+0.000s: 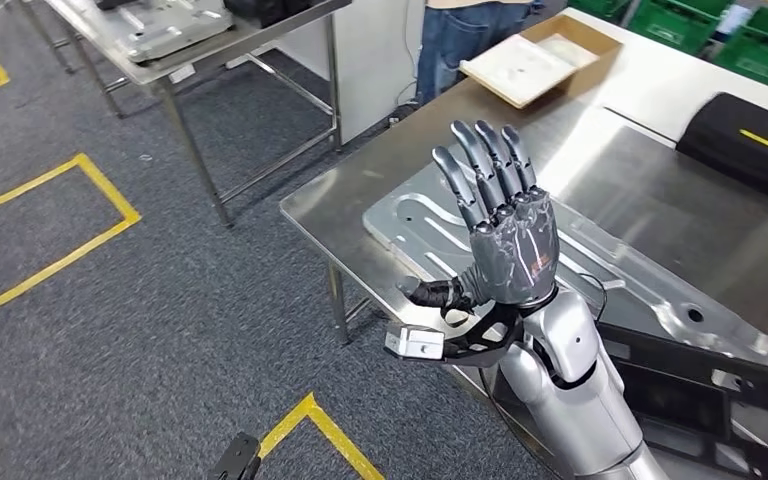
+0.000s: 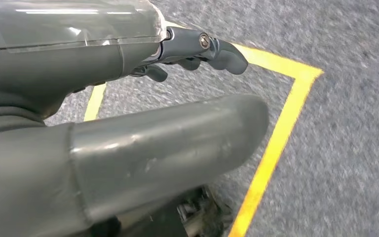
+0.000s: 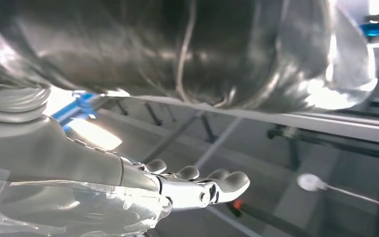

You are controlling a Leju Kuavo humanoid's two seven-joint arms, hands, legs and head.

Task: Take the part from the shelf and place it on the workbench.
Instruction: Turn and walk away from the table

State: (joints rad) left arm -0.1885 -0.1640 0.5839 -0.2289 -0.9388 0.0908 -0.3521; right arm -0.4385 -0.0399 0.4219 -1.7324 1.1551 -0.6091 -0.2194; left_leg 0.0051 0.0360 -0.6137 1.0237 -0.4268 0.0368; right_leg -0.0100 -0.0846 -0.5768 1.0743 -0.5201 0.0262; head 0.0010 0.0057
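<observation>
The right hand (image 1: 505,235) is standing raised above the worktop (image 1: 345,205), fingers (image 1: 485,165) straight and apart, w/ nothing in it. The part (image 1: 600,265), a pressed metal sheet, is lying flat on the worktop. The left hand (image 2: 128,123) is hanging over grey carpet (image 2: 345,113) by yellow tape (image 2: 271,148), fingers loose, holding nothing. No writing is readable.
</observation>
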